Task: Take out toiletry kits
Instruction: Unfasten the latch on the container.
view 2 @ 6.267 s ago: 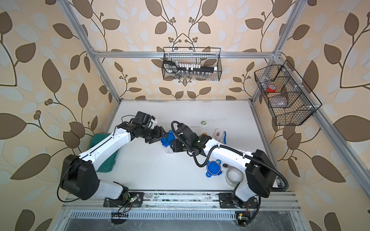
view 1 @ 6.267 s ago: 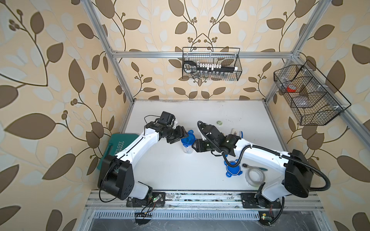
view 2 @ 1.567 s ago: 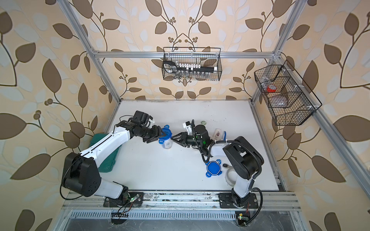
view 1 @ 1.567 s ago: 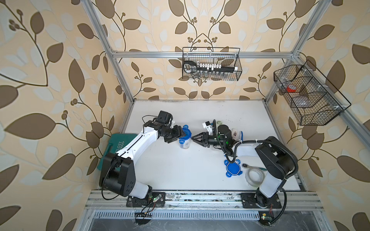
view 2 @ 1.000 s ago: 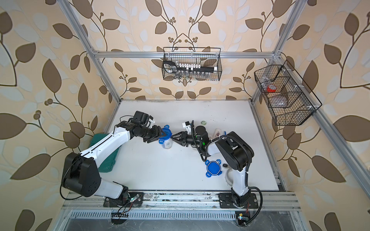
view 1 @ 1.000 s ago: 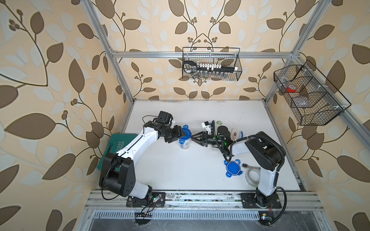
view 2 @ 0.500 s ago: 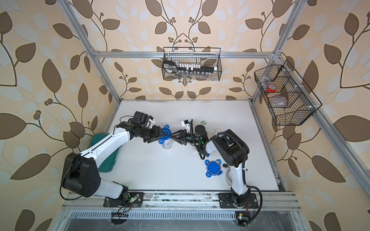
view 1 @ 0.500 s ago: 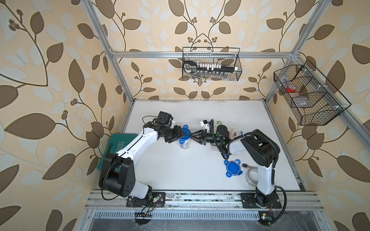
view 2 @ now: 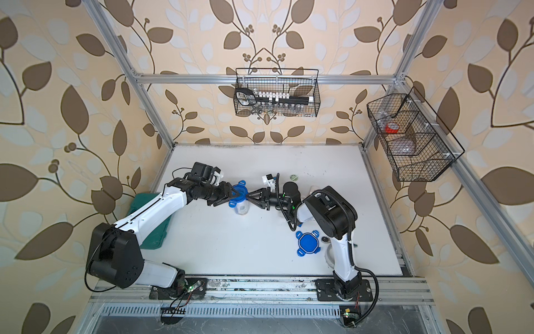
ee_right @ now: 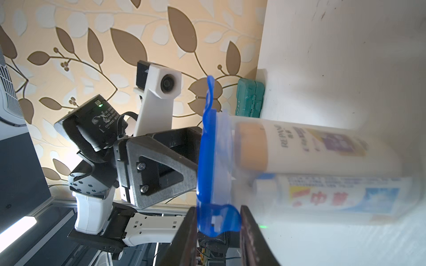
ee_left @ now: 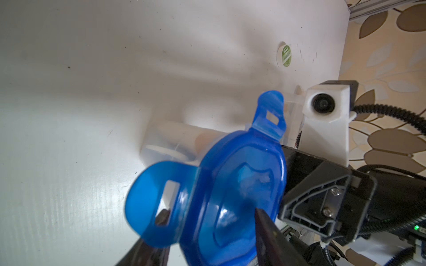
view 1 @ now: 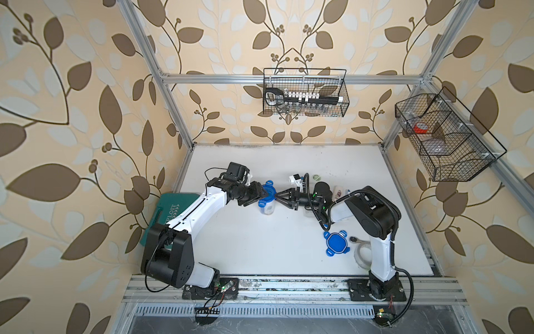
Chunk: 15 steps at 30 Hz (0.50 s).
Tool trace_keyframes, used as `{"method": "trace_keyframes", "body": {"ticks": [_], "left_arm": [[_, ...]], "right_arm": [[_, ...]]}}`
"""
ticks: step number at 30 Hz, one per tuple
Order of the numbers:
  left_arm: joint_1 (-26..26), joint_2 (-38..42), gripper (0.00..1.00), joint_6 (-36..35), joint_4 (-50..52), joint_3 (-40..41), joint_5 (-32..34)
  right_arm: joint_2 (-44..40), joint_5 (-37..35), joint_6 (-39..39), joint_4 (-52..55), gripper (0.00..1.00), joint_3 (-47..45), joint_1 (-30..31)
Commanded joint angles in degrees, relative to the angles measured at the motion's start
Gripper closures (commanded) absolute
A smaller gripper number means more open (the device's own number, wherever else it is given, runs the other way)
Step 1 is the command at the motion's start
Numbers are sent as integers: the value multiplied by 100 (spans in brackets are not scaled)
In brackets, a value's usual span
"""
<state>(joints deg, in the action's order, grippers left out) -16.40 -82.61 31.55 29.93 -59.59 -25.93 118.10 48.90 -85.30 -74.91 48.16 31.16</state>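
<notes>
Clear jar [view 1: 267, 207]: upright near the middle of the white table [view 1: 245, 251], capped by a blue lid [view 1: 267, 191] with four tabs. Its contents show through the wall in the right wrist view as part of one toiletry kit: a tan-capped bottle [ee_right: 299, 147] and a printed tube [ee_right: 334, 198], side by side along the jar's length with their caps toward the lid. Other pieces cannot be made out. Left gripper [view 1: 261, 194]: at the side of the lid nearer the left arm, jaws partly open. One finger [ee_left: 265, 230] is over the lid's top, and the other is under a tab and seen through the tab's slot. Whether they press on the lid cannot be told. Right gripper [view 1: 278, 197]: at the opposite side of the lid, jaws narrowly apart with a tab between them and a finger [ee_right: 186, 235] close on each side. Whether the grip is firm cannot be told. Kit pieces out on the table beside the right arm: green-white disc [view 1: 317, 177] lying flat, and a small white bottle [view 1: 338, 192] near it. The arm hides anything further. Loose blue lid [view 1: 336, 243]: flat on the table near the right arm's base. Green case [view 1: 170, 208]: at the table's left edge. Wire basket [view 1: 303, 95]: on the back wall, holding tools.
</notes>
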Motion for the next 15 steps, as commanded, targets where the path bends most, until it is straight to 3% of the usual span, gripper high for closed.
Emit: {"method": "trace_keyframes", "body": {"ticks": [1, 15], "left_arm": [[8, -497, 44, -68, 1024, 539, 1210], [-12, -651, 47, 104, 918, 712, 1258]], "right_arm": [[-27, 307, -168, -990, 69, 29, 31], [-7, 437, -295, -1690, 80, -293, -13]]}}
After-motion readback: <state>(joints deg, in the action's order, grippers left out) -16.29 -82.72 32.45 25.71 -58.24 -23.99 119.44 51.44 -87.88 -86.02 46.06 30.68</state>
